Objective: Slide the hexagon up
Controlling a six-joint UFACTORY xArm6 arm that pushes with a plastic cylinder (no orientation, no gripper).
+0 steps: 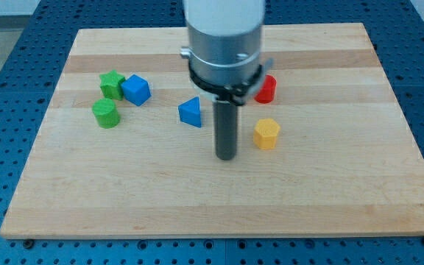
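The yellow hexagon block [266, 134] sits on the wooden board [219, 199], right of the board's middle. My tip [227, 157] rests on the board just left of the hexagon and slightly below its level, with a small gap between them. The rod rises from it to the arm's grey and white body at the view's top.
A red block [266, 89] lies above the hexagon, partly hidden by the arm. A blue triangular block [191, 112] is left of the rod. A blue block [135, 90], a green star-like block [112, 85] and a green cylinder-like block [105, 113] cluster at left.
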